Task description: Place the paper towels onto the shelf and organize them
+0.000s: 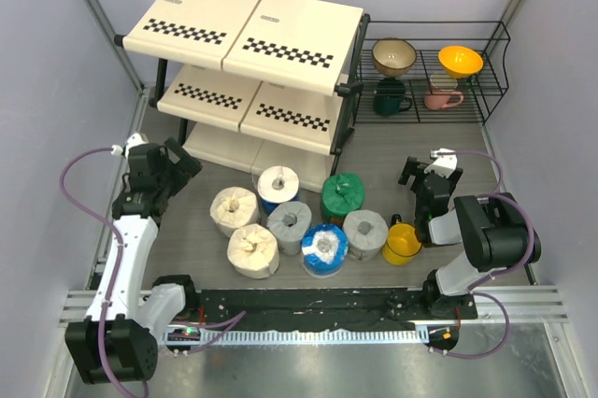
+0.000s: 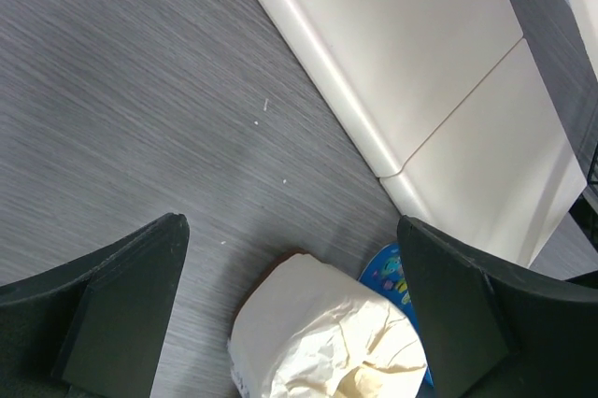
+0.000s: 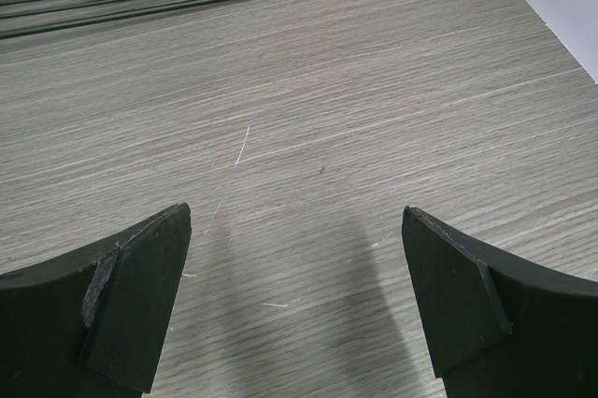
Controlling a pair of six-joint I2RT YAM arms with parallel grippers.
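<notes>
step: left arm lining up on a cream roll (image 2: 327,337) | left gripper (image 2: 291,230): released, empty, roll not yet between its fingers, untouched | right gripper (image 3: 294,220): released, idle over the table (image 3: 374,90) | paper towels (image 1: 290,222): clustered on the table before the shelf (image 1: 243,29), none on it | advice: lower squarely, clasp the body below the twisted top, avoid the blue-and-white roll (image 2: 385,272) just beside
</notes>
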